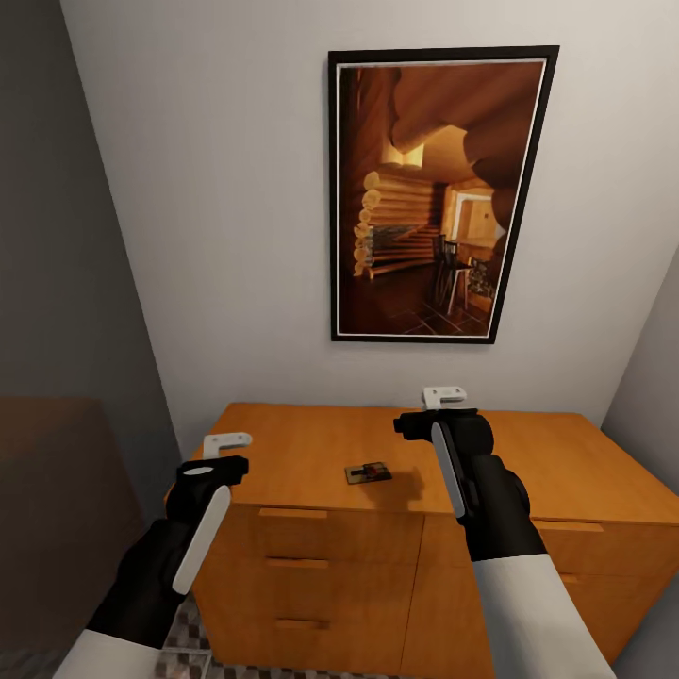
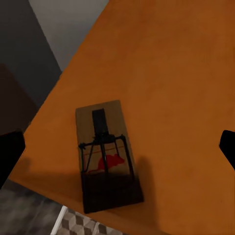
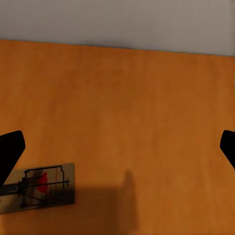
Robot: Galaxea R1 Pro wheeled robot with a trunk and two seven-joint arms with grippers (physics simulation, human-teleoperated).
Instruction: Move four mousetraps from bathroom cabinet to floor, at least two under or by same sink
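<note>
Two small flat dark-brown rectangular mousetraps (image 1: 368,472) with black wire springs and red marks lie on the top of the orange wooden drawer cabinet (image 1: 302,443), near its front edge; judged from this, they are not yet lifted and nothing shows as placed on the cube-patterned tiled floor (image 1: 189,641). The left gripper (image 1: 226,440) hangs over the cabinet's left front corner and the right gripper (image 1: 443,397) over the top right of the right-hand trap. Both point forward and down with fingers spread wide, empty.
</note>
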